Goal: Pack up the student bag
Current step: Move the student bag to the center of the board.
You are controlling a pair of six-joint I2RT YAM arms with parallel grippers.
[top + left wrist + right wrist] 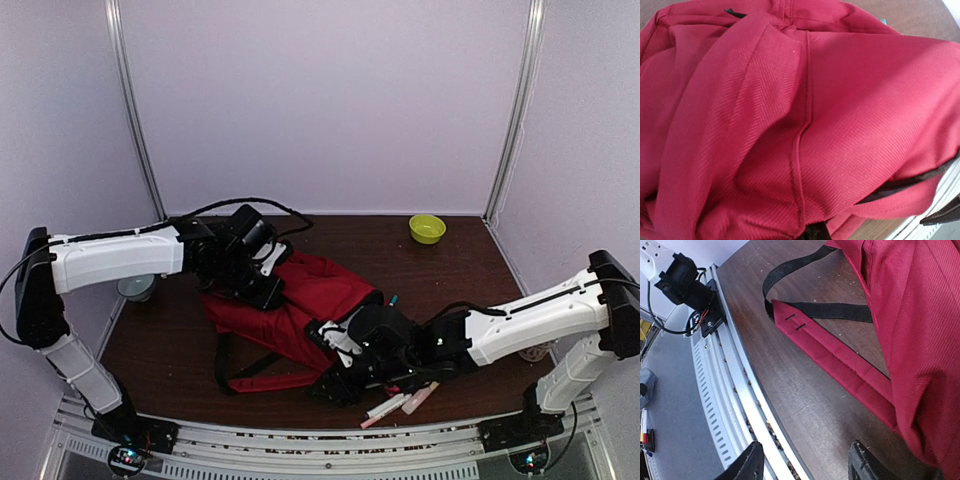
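The student bag (315, 295) is a dark-red backpack lying in the middle of the table. Its black straps (240, 370) trail toward the front edge. My left gripper (266, 290) is at the bag's upper left edge. In the left wrist view, red fabric (805, 115) fills the frame and bunches toward a dark spot at the bottom, where the jaws seem pinched on it. My right gripper (807, 462) is open and empty, low over bare wood near the front edge (335, 385). The bag's red shoulder strap (840, 365) lies just beyond it.
Several pens or markers (400, 403) lie at the front edge, right of the right gripper. A green bowl (427, 228) sits at the back right. A grey bowl (135, 288) is at the left edge. The metal rail (735, 405) runs along the front.
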